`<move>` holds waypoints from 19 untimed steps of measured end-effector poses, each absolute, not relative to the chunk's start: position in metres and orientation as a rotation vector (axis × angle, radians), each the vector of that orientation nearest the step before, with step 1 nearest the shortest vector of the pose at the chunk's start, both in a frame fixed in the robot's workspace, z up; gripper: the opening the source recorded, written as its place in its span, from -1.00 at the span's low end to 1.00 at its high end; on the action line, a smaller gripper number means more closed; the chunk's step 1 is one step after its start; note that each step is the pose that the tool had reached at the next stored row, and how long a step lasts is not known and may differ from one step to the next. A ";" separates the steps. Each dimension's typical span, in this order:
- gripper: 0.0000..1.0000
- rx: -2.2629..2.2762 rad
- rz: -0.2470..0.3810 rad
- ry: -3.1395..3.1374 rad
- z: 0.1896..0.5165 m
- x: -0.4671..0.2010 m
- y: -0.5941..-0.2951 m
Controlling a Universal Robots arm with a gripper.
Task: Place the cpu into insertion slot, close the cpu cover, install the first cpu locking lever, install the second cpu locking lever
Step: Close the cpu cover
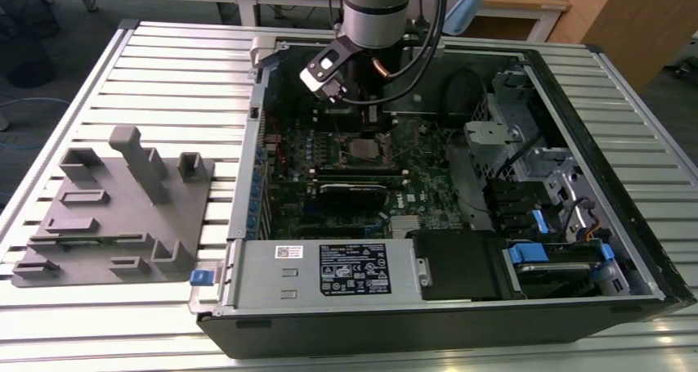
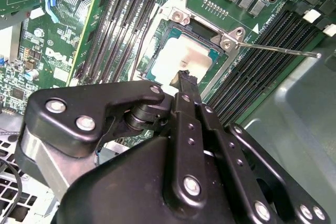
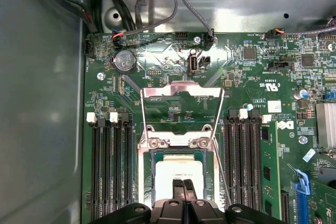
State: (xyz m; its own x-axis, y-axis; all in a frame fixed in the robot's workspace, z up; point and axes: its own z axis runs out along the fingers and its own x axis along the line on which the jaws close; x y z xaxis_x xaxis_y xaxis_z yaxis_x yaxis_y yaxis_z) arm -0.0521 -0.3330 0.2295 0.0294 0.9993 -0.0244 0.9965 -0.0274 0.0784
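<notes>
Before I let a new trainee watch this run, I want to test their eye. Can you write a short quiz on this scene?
1. True or false: the cpu cover is closed over the cpu.
2. The gripper hangs over which part? A the cpu, B the round coin battery, C the blue card latch.
3. Fill in: the cpu lies in the ______.
Key: 1 false, the cover is swung open. 2 A. 3 insertion slot.
</notes>
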 end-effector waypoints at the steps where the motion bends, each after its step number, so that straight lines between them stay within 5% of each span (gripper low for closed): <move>1: -0.80 2.200 0.057 2.138 0.230 -0.052 -0.333; 19: -0.80 2.200 0.057 2.138 0.234 -0.052 -0.333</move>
State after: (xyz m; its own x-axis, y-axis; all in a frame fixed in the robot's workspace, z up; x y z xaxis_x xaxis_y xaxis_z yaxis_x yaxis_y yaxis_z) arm -0.0521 -0.3330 0.2337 0.0294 0.9993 -0.0244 0.9965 -0.0274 0.0784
